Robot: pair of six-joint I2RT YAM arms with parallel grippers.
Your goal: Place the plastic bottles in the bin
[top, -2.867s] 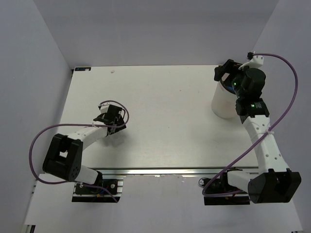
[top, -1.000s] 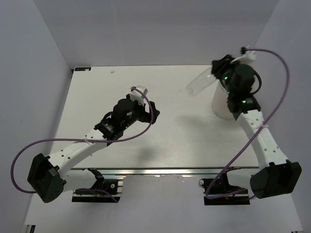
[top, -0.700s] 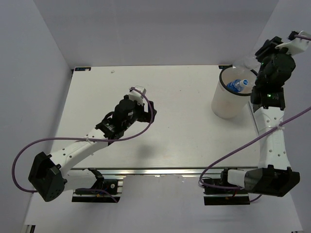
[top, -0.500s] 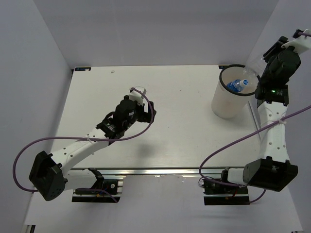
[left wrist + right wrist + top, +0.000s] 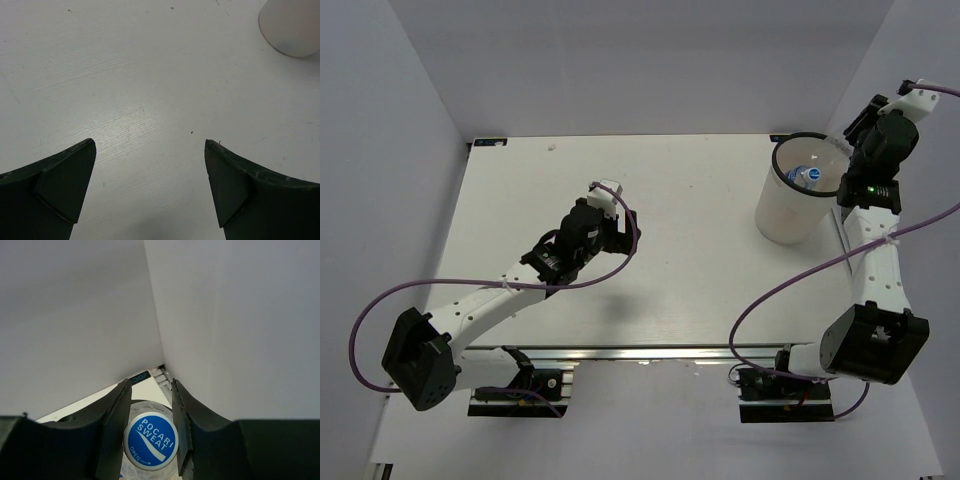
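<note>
"Much left to do?"

"Looked nearly finished; saw no bottle lying anywhere on the pale white table (image 5: 670, 180); spotted one clear plastic bottle with a blue cap and blue label (image 5: 807, 176) already inside the tall white translucent cylindrical bin with a thin black rim (image 5: 778, 215), at the table's far right corner."

"And the right gripper (image 5: 149, 387)?"

"Clamped on a second clear plastic bottle with a blue cap (image 5: 150, 440), cap facing the wrist camera; held high just beside the bin's rim; couldn't tell whether directly over the opening; judged not yet released."

"The left gripper (image 5: 149, 145)?"

"Spread wide and empty; hovered above bare table near the middle, well apart from the bin."

"The other bottles?"

"Couldn't count any through the bin's wall; probably needed only that last drop."
</note>
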